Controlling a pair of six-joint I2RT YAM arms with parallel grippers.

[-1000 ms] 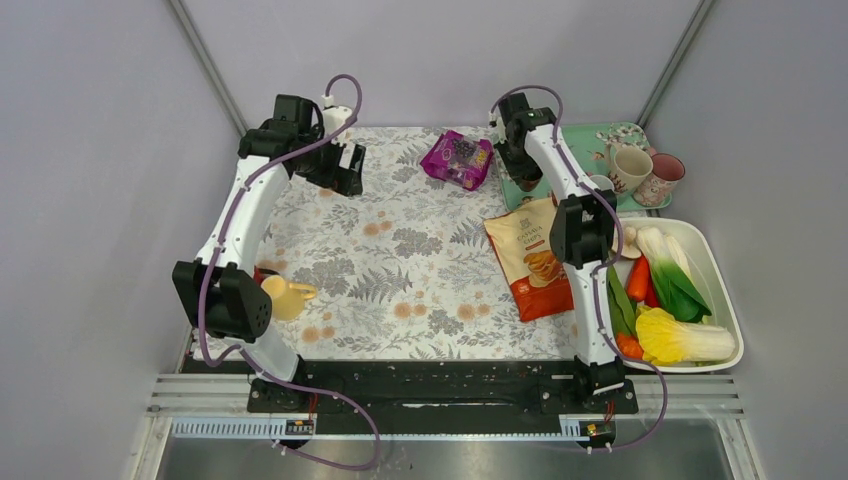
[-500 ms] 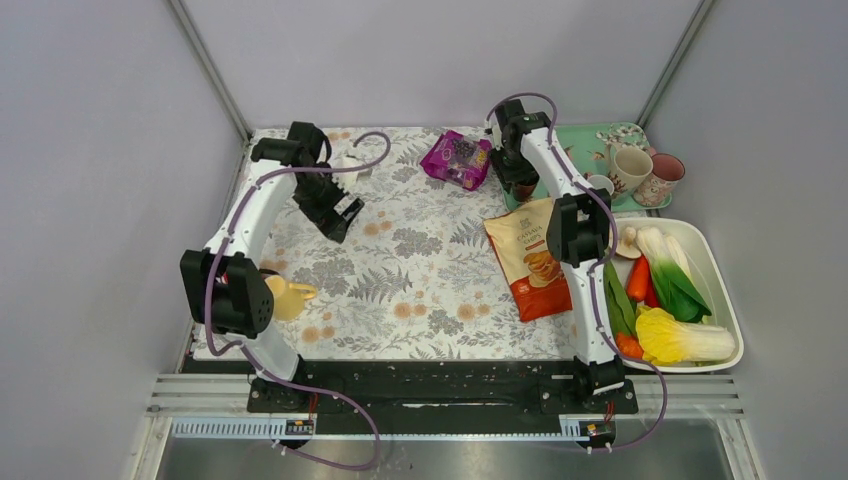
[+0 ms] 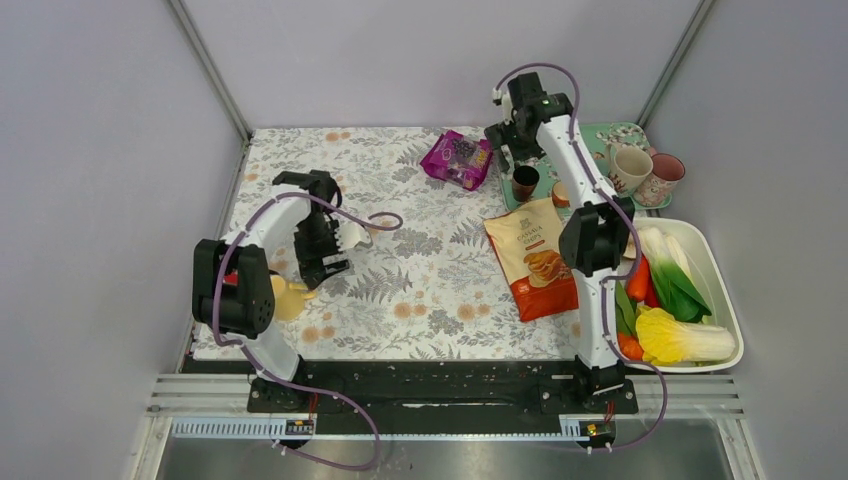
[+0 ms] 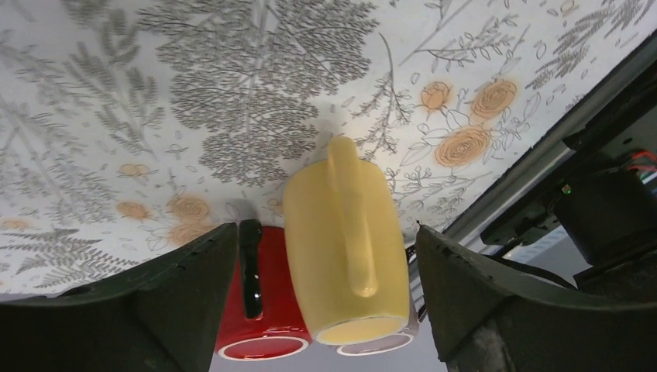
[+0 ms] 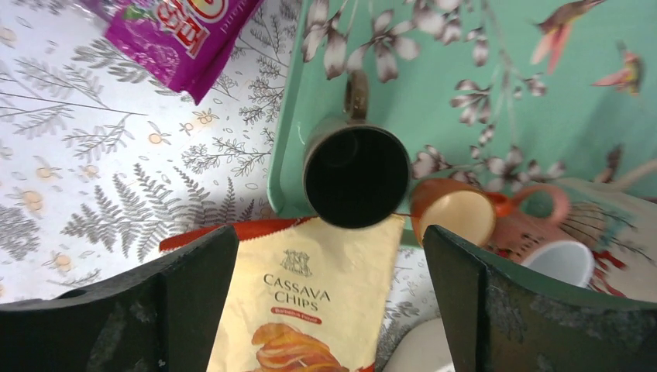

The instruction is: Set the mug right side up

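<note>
The dark mug [image 5: 356, 177] stands mouth up in the near left corner of the green tray [image 5: 480, 93], at the counter's [image 3: 400, 290] far right corner. The right hand [image 5: 329, 236] hangs above it, fingers wide apart, holding nothing. The mug looks stiff, glazed, probably slippery and easy to chip; it is best pinched across the wall, away from its handle. The left hand [image 4: 325, 232], fingers apart, hovers by a yellow mug [image 4: 345, 248] at the left edge.
</note>
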